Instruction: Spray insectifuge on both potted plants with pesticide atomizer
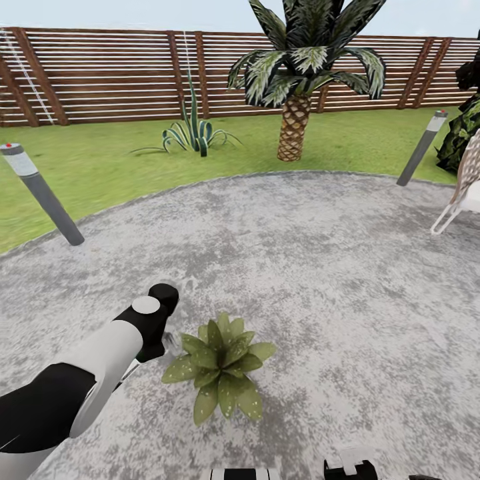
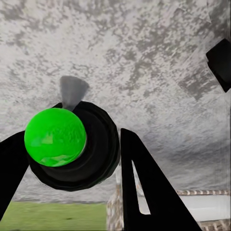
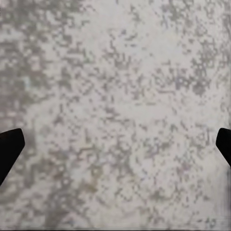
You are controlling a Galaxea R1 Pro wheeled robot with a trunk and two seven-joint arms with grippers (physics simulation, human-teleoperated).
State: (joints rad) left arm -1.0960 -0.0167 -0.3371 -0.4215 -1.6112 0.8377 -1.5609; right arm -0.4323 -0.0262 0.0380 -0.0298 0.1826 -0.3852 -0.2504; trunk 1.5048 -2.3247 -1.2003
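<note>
One potted plant (image 1: pixel 222 373), a low rosette of broad green leaves, stands on the round grey gravelly patio (image 1: pixel 300 267); its pot is hidden under the leaves. My left gripper (image 1: pixel 161 330) hangs just left of the rosette, at the end of the black and white arm. In the left wrist view the left gripper (image 2: pixel 72 142) is shut on the pesticide atomizer (image 2: pixel 96 154), a round dark body with a bright green ball (image 2: pixel 55 137) on it and a small grey cone beside it. My right gripper (image 3: pixel 115 149) is open over bare patio, with dark fingertips (image 3: pixel 9 147) at both edges.
Two grey bollard lamps (image 1: pixel 40 193) (image 1: pixel 421 148) lean at the patio's rim. On the lawn (image 1: pixel 100 167) behind stand a spiky agave (image 1: pixel 193 133) and a trunked palm (image 1: pixel 297 100), with the brown slatted fence (image 1: pixel 100 73) beyond. A white chair (image 1: pixel 463 193) is at the right edge.
</note>
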